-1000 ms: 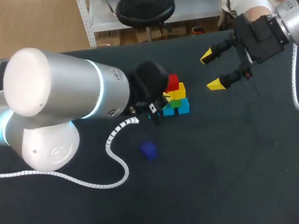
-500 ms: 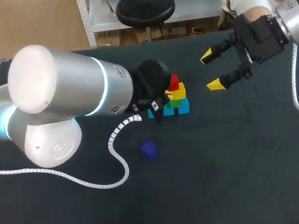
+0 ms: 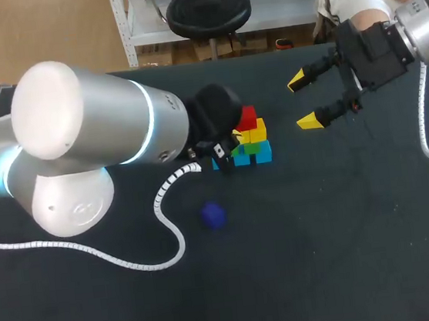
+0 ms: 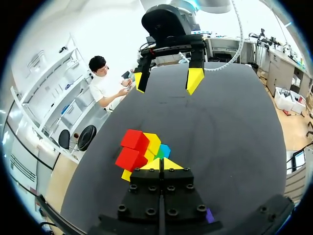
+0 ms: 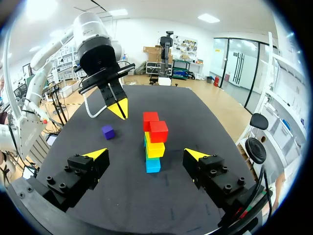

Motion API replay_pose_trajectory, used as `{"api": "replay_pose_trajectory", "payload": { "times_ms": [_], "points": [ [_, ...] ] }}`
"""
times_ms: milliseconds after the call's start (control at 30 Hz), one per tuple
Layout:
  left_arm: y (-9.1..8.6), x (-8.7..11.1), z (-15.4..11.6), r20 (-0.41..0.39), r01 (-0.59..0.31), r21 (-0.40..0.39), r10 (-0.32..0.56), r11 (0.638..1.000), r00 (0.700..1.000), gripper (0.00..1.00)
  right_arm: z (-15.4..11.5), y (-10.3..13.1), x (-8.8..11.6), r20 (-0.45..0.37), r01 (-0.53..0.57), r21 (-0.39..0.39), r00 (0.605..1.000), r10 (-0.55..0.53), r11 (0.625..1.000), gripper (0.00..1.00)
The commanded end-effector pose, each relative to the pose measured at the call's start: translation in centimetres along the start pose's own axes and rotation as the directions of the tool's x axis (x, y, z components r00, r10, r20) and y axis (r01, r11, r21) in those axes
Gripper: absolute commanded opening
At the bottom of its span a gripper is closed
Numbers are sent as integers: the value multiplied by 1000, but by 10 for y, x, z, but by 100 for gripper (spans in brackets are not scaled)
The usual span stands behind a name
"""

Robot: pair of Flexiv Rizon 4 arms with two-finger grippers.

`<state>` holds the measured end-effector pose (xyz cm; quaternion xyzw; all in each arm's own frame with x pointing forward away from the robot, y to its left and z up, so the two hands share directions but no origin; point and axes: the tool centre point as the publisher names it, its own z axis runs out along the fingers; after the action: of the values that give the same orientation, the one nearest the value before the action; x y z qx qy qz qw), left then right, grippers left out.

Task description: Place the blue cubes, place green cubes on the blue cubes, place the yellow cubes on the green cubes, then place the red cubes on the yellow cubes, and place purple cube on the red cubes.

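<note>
From where I stand the build looks nearly finished: the stack (image 5: pixel 153 144) in the middle of the worktop (image 3: pixel 349 253) runs from blue cubes (image 5: pixel 153 166) at the bottom, through a sliver of green (image 5: pixel 146 157) and the yellow cubes (image 5: pixel 155 148), up to two red cubes (image 5: pixel 155 125) on top. The purple cube (image 3: pixel 214 215) lies loose on the worktop, well apart from the stack, so I'd say the capping step is still to come. The left tool (image 4: pixel 160 165) sits just beside the stack with its yellow tips pressed together and nothing between them. The right tool (image 3: pixel 303 101) hangs off on the other side, spread wide and empty. The next move, I reckon, calls for the left tool to open, go to the purple cube and set it square on the reds without nudging them; they already sit a little offset from each other. The head view buries the left tool's tips behind the bulky left arm (image 3: pixel 95 135). The right wrist view shows them plainly, and every layer of the stack. The left wrist view catches the purple cube only as a scrap under the tool's own body.
</note>
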<state>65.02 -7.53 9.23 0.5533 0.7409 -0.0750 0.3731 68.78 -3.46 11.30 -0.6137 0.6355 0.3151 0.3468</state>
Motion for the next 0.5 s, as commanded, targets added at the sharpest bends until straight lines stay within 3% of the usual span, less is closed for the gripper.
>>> {"api": "replay_pose_trajectory", "payload": {
  "times_ms": [33, 500],
  "points": [
    [1, -1, 2, -7, -2, -8, 2, 1000, 1000, 0, 0, 1, 0, 1, 1, 2, 1000, -1, 1000, 100],
    [5, 1, 6, -17, -7, -20, 6, 1000, 1000, 0, 0, 1, 0, 1, 1, 2, 1000, -1, 1000, 100]
  ]
}}
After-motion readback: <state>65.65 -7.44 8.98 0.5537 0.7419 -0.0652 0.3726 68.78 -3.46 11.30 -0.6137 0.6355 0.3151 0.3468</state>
